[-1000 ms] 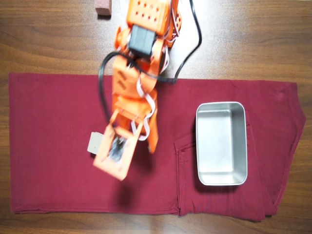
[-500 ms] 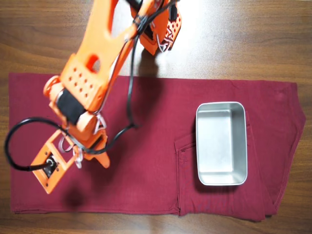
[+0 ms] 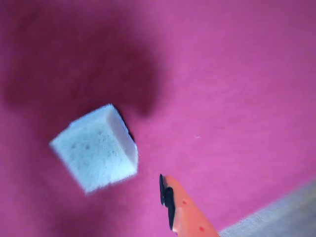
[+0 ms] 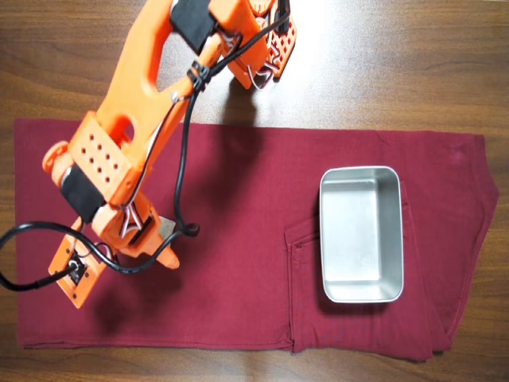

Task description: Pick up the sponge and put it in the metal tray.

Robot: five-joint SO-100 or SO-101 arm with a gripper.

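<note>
My orange two-finger gripper hangs over the left part of the dark red cloth that covers most of the brown wooden table. From the overhead camera my arm reaches down from the top of the picture toward the lower left, with a black cable looping along it and out past the left edge.

The small pale beige-grey foam sponge lies on the cloth, turned so that one corner points up in the wrist view, its porous top face clear and a thin dark shadow along its right edge. In that same view one orange fingertip with a black pad comes in from the bottom edge, just to the lower right of the sponge and not touching it. My other finger does not show there. From above, only a small pale corner of the sponge peeks out beside my wrist, and my own body hides one of the fingers, so I cannot tell whether they are spread or pressed together.

The shiny silver rectangular metal tray with rounded corners sits on the right part of the cloth, well apart from the sponge and from me. Its smooth bottom reflects light.
</note>
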